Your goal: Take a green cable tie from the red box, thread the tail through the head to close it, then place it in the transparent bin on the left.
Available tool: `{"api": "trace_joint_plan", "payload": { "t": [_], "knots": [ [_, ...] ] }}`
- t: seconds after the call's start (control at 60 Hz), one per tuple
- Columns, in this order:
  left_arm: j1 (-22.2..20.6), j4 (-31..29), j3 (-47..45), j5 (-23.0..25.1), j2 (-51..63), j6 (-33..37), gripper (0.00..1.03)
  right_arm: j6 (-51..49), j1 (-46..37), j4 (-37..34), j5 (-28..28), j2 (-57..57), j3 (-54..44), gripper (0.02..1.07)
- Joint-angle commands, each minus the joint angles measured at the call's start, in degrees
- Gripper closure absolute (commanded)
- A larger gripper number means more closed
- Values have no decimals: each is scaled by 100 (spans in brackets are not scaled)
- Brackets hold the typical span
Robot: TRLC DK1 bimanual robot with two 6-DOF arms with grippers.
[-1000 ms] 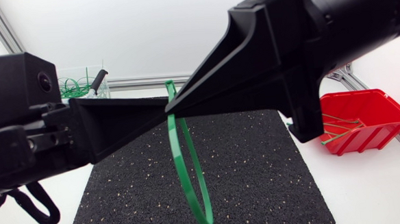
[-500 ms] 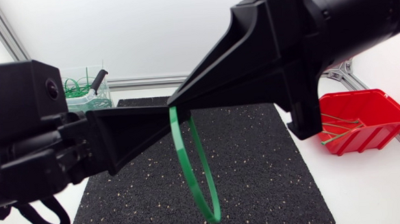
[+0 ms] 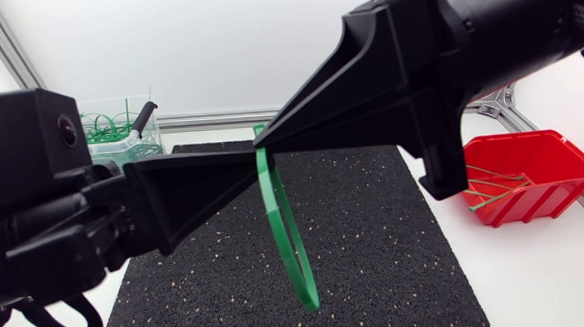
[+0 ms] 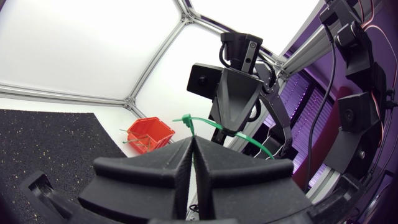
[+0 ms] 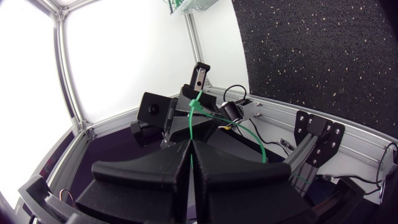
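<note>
Green cable tie (image 3: 284, 234) hangs down (long axis near-vertical), pinched by left claw (image 3: 253, 173), right claw (image 3: 262, 142).

This is a robotics lab bench, a workcell laid out for manipulation trials. Two robot arms, the left arm (image 3: 35, 227) and the right arm (image 3: 504, 12), each end in a black wedge-fingered pincer, and the left one carries a wrist camera (image 3: 65, 123). The left gripper (image 3: 252, 171) and right gripper (image 3: 261, 143) meet tip to tip, both clamped on a green cable tie (image 3: 286, 234). Under them a black speckled mat (image 3: 377, 249) lies on a white table (image 3: 538, 271). Beyond them an aluminium rail (image 3: 200, 119) borders the table. A red box (image 3: 552, 160) with loose ties sits off to the right gripper's side, a transparent bin (image 3: 136, 144) behind the left gripper
</note>
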Motion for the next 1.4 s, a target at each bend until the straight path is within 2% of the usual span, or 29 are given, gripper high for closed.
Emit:
{"api": "trace_joint_plan", "payload": {
  "t": [0.0, 0.217, 0.617, 1.183, 1.217, 1.317, 1.383],
  "knots": [
    [-63, 18, 73, 5, -145, 107, 100, 177, -104, -10, 80, 1, -137, 102],
    [-177, -105, 99, -13, -259, 142, 100, 203, -209, 8, 63, 88, -93, 102],
    [-520, -351, 284, -461, -461, 485, 100, 203, -253, 26, 63, 493, -120, 102],
    [-476, -465, 231, -619, -584, 643, 100, 89, -359, -80, 80, 598, -216, 102],
    [-450, -465, 213, -619, -541, 643, 100, 80, -350, -97, 89, 554, -181, 100],
    [-335, -465, 161, -567, -400, 643, 100, 1, -236, -168, 89, 396, -58, 85],
    [-204, -465, 126, -523, -330, 661, 100, -26, -192, -220, 80, 335, -32, 78]
  ]
}}
